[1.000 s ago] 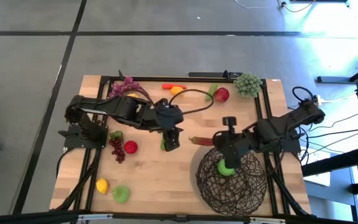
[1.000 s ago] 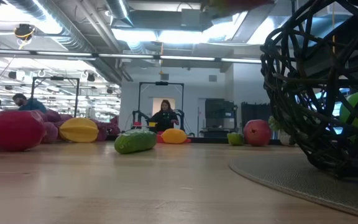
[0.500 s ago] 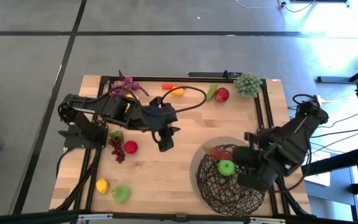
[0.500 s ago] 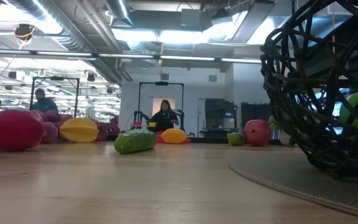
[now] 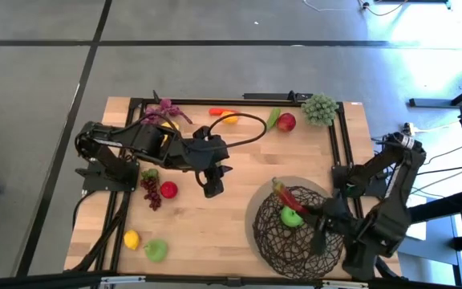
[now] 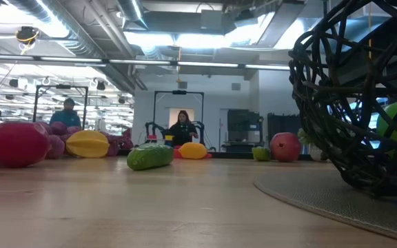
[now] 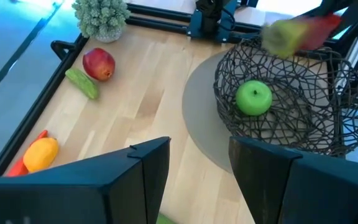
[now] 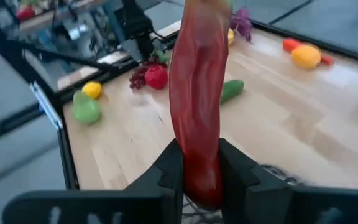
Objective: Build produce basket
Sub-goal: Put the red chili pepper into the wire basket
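The basket (image 5: 295,237), a dark woven wire bowl, stands on a grey round mat near the table's near right corner, with a green apple (image 5: 292,217) inside. My right gripper (image 5: 305,212) hovers over the basket, shut on a red chili (image 5: 285,196). My left gripper (image 5: 212,183) stands open at mid-table with nothing between its fingers (image 7: 148,180). The green cucumber (image 6: 150,157) lies on the table just below it. More produce lies along the table's far and left sides. My right gripper pinches the red chili between its two fingers near its red end (image 8: 199,177), away from the green stem end (image 7: 277,37). The fingers come from the table's near right side, slanting down. The chili sticks out past them over the basket, lifted clear.
At the far edge lie a green potted succulent, a red apple (image 5: 286,122), a lemon (image 5: 229,118) and purple grapes (image 5: 165,111). Red grapes (image 5: 149,191) and a red apple (image 5: 168,190) lie at the left. A yellow lemon (image 5: 131,239) and green pear (image 5: 156,250) lie near left.
My right arm has swung from the basket's far rim toward the table's near right corner, rolling its wrist. The chili, which pointed left beside the basket's far rim, now slants over the basket. My left gripper has shifted slightly toward the table's left.
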Robot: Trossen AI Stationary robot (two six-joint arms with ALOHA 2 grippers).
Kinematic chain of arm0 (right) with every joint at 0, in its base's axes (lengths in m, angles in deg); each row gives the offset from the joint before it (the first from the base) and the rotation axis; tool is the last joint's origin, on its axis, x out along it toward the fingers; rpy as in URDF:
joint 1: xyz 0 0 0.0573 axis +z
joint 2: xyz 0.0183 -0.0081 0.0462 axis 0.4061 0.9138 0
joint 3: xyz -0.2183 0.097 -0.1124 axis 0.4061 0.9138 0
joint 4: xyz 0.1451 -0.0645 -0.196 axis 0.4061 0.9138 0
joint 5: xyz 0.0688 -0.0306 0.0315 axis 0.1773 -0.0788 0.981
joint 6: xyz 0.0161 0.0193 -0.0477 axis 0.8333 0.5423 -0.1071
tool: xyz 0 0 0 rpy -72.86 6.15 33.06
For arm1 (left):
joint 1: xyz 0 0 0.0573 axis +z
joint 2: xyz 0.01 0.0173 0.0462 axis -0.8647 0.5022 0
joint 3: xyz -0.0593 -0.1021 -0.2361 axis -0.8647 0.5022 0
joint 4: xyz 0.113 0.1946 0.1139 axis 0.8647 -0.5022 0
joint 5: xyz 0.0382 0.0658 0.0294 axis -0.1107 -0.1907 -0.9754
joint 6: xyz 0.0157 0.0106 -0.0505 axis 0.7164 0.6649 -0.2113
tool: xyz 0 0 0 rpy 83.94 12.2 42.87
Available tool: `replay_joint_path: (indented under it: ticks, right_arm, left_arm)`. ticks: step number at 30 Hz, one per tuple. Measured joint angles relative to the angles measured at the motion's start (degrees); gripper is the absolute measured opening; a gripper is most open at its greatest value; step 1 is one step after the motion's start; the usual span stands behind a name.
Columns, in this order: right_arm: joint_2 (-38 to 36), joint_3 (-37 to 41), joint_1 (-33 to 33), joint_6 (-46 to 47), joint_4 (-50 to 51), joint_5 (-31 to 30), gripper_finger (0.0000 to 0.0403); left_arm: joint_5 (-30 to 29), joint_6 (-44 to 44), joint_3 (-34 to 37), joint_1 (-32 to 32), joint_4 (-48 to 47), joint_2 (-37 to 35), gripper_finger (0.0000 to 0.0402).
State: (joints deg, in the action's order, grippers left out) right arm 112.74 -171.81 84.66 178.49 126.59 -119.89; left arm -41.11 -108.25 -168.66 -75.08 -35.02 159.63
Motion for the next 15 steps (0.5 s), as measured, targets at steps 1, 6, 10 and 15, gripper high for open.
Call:
replay_joint_path:
  ticks: [1, 6, 10, 15]
  right_arm:
    - [0.0, 1.8, 0.0, 1.0, -1.7, 0.0, 0.0054]
    - [0.0, 10.8, 0.0, 1.2, -14.9, -3.0, 0.0054]
    - [0.1, 18.6, 0.1, 0.4, -28.7, -5.1, 0.0053]
    - [1.4, 28.8, 0.2, -4.3, -50.7, -5.1, 0.0053]
  left_arm:
    - [0.0, 0.0, 0.0, 0.0, 0.0, 0.0, 0.0156]
    - [0.1, 0.2, 0.0, 0.0, 0.0, 0.0, 0.0156]
    - [0.1, 0.2, 0.0, 0.0, 0.0, 0.0, 0.0156]
    - [0.2, 0.2, 0.0, 0.1, 0.0, 0.0, 0.0156]
